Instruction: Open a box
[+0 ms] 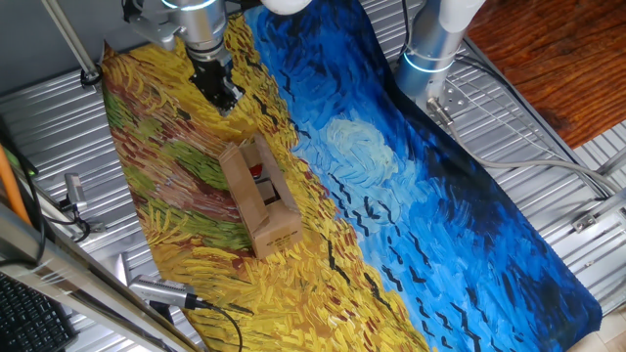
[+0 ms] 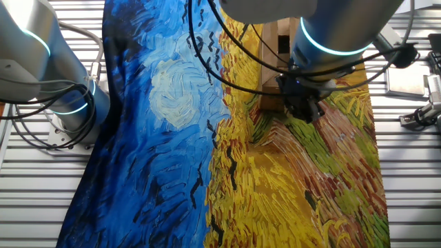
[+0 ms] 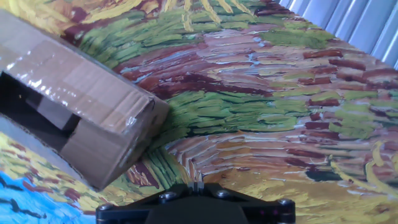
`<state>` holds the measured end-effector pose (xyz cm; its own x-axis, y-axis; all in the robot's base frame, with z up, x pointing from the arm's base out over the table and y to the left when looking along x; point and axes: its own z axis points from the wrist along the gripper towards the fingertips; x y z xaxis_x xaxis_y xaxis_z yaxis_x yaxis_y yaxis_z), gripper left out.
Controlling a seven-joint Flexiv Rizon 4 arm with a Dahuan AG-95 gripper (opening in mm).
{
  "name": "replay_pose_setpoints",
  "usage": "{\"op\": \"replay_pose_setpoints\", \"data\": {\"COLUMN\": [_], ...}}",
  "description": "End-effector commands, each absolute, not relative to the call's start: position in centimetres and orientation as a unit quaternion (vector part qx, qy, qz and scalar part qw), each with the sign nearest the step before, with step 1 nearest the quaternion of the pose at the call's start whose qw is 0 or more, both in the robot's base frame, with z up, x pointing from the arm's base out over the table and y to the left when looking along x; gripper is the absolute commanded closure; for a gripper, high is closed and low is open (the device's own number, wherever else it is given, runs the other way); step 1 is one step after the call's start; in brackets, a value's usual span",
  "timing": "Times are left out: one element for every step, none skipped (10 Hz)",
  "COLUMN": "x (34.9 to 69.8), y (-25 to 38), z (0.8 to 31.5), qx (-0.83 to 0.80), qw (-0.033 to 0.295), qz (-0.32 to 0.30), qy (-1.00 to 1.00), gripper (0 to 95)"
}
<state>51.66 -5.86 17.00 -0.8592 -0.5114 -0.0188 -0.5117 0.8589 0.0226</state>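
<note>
The brown cardboard box [image 1: 259, 200] lies on the painted cloth, long side running away from the camera. Its top flaps stand up and something red shows inside. In the other fixed view the box [image 2: 274, 40] is partly hidden behind the arm. In the hand view the box [image 3: 81, 106] fills the upper left, with a dark opening along its side. My gripper [image 1: 223, 95] hovers over the cloth beyond the box's far end, apart from it. It also shows in the other fixed view [image 2: 307, 109]. In the hand view the fingertips [image 3: 198, 184] meet with no gap and hold nothing.
The painted cloth [image 1: 411, 196], yellow on one side and blue on the other, covers a slatted metal table [image 1: 548, 196]. A second robot base [image 1: 430, 49] stands at the cloth's edge. Tools and cables [image 1: 156, 293] lie near the front left.
</note>
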Motion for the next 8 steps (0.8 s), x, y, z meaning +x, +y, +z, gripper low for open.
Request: {"op": "replay_pose_setpoints", "data": {"x": [51.61,51.62,51.62,51.62,51.62,51.62,51.62,51.62], "y": [-5.88,-5.85,-5.85,-5.85,-5.85,-5.85,-5.85,-5.85], "z": [16.96,16.97,16.97,16.97,16.97,16.97,16.97,16.97], "qx": [-0.261,-0.259,-0.248,-0.246,-0.264,-0.272,-0.278,-0.271], "qw": [0.006,0.006,0.006,0.006,0.004,0.0,-0.001,-0.002], "qz": [0.01,0.009,0.006,0.007,0.008,0.011,0.014,0.016], "qy": [0.965,0.966,0.969,0.969,0.965,0.962,0.96,0.962], "gripper": [95.0,95.0,95.0,95.0,95.0,95.0,95.0,95.0]}}
